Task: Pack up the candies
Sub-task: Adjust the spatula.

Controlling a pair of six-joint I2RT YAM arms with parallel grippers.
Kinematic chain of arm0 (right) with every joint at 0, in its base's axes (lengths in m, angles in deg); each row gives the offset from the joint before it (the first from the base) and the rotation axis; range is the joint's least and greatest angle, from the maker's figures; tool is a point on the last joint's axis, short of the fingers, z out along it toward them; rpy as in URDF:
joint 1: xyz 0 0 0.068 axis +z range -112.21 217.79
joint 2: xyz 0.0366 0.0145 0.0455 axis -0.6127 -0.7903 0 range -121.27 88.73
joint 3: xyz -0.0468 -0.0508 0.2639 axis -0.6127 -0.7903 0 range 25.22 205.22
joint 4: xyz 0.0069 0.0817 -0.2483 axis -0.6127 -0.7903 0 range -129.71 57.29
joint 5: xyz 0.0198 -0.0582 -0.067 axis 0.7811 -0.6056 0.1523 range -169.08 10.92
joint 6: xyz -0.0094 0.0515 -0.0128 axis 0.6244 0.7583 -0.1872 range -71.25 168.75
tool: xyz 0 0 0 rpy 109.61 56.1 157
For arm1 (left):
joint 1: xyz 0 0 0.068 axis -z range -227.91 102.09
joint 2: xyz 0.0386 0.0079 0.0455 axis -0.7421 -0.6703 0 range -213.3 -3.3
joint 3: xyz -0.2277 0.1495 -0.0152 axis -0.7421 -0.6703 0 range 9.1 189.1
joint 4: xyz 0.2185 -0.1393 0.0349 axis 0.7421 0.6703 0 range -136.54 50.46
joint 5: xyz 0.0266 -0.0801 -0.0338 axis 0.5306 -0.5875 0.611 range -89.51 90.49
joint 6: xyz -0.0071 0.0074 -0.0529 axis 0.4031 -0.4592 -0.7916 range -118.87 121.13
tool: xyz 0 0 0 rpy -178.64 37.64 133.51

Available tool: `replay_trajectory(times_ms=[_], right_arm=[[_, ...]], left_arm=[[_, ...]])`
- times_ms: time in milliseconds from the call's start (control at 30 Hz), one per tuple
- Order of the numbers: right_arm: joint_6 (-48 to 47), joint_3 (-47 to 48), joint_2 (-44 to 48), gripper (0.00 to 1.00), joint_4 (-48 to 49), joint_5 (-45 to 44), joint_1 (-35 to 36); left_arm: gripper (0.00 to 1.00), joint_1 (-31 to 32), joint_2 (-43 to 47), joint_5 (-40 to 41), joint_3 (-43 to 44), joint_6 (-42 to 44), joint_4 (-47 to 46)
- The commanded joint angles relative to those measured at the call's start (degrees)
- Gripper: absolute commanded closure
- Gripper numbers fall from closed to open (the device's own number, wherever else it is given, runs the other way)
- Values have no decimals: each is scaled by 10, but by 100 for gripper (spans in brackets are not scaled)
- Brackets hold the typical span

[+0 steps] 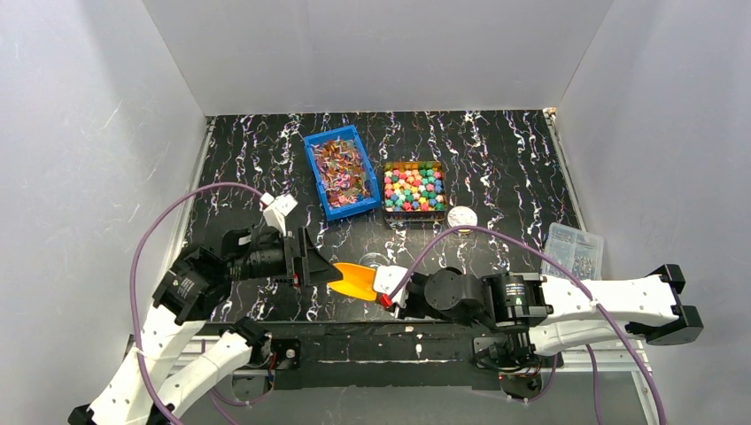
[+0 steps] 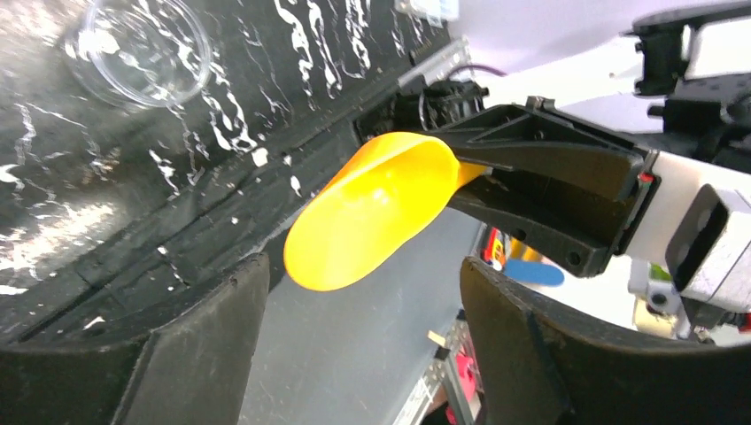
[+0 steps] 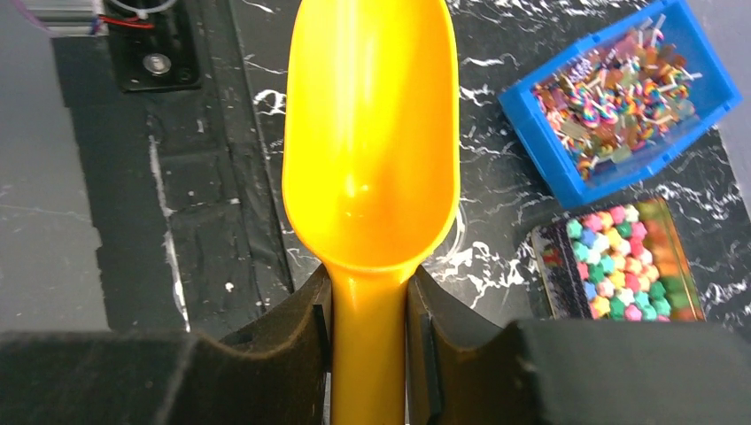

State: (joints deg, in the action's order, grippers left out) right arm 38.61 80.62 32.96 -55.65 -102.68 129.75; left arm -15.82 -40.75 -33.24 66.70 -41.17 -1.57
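The candies (image 1: 414,188), small knobbly sweets in pink, yellow, green and blue, fill a square tray (image 1: 390,212) at the back middle; they also show in the right wrist view (image 3: 620,266). My right gripper (image 1: 379,286) is shut on the handle of an empty yellow scoop (image 1: 354,279), whose bowl points left. In the right wrist view the handle (image 3: 370,345) sits tight between both fingers. My left gripper (image 1: 315,262) stands open just left of the scoop's tip. The scoop (image 2: 376,212) hangs just beyond its fingers (image 2: 204,354), with nothing between them.
A blue bin (image 1: 312,168) of mixed colourful sweets stands left of the tray. A clear cup (image 1: 374,260) sits just behind the scoop, also in the left wrist view (image 2: 142,49). A white lid (image 1: 461,216) and a clear packet (image 1: 574,251) lie to the right.
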Motion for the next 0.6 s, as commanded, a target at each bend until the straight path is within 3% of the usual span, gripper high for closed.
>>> replay_trajectory(times_ms=[0,33,67,100,333,567], right_arm=[[16,26,0,99,1,-77,1],[18,27,-1,99,-1,-86,1],[18,29,-4,99,-2,-95,1],[21,31,-7,99,-4,-104,1],[37,75,-56,99,-52,-171,-18],[60,105,-94,99,-77,-117,-125]], left_arm=[[18,1,-24,75,46,61,43],[14,1,-31,92,51,70,49],[4,1,-37,112,56,79,54],[2,1,-45,133,60,86,60],[2,0,-110,247,85,124,58],[2,-31,-191,302,122,154,16]])
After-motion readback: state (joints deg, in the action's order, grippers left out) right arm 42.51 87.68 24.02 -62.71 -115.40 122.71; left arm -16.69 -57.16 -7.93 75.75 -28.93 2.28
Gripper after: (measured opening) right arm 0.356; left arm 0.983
